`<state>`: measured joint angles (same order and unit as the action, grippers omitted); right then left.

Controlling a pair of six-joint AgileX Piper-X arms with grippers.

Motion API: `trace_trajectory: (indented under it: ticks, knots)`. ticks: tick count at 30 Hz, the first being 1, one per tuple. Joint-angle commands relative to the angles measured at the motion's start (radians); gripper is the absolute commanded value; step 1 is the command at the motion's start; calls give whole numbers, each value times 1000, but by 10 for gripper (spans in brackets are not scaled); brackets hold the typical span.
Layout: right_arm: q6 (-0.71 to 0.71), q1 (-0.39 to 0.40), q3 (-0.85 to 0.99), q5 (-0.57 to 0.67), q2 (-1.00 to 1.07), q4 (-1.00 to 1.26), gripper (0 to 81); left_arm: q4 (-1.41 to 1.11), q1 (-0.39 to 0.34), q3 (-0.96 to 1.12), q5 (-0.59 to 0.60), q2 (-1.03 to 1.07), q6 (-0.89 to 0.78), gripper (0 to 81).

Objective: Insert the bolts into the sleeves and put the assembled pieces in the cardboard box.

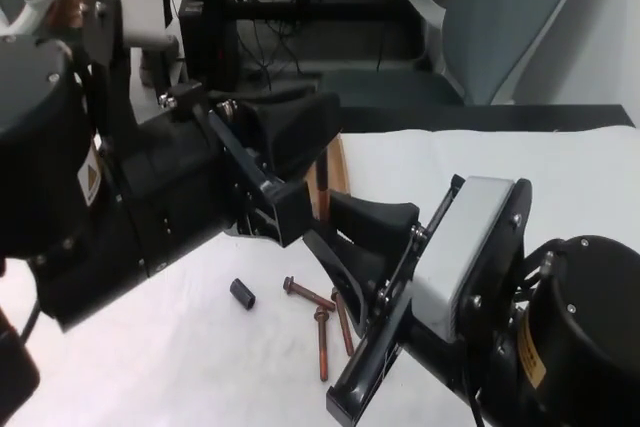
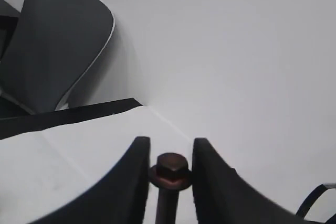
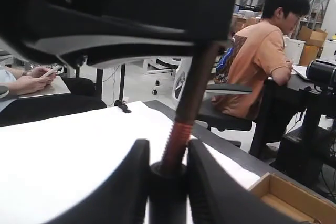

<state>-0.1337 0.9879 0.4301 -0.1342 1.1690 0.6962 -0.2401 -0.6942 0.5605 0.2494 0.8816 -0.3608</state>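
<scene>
Left gripper (image 2: 170, 149) clenches a bolt (image 2: 169, 171) below its head; right gripper (image 3: 168, 148) grips the sleeve (image 3: 168, 183), bolt tip apparently barely inside, above the bench (image 1: 150, 367). Any tilt could jam the threads or pop the sleeve loose.

No text, number or brand was legible. Small yellow warning sticker (image 1: 90, 179) sat on black arm housing (image 1: 40, 147) at high view's left. Second yellow sticker (image 1: 534, 355) sat on other black arm housing (image 1: 590, 327). Print on both was too small to read.
</scene>
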Motion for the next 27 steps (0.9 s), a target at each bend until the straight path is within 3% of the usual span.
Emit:
trace_trajectory:
  ticks: [1, 7, 11, 21, 23, 27]
  knots:
    - [-1, 1, 6, -3, 3, 27, 6, -5, -5, 2, 6, -5, -11, 18]
    - [-1, -4, 6, -8, 2, 27, 6, 19, -8, 2, 32, -5, -6, 18]
    - [-9, -5, 6, -85, 2, 27, 6, 19, -7, 2, 91, -5, -15, 18]
    - [-9, -5, 6, -88, 2, 27, 6, 119, -7, 2, 119, -5, -35, 22]
    - [-9, -5, 6, -86, 2, 27, 6, 137, -7, 2, 119, -5, -35, 157]
    - [-9, -5, 6, -86, 2, 27, 6, 139, -7, 2, 119, -5, -12, 601]
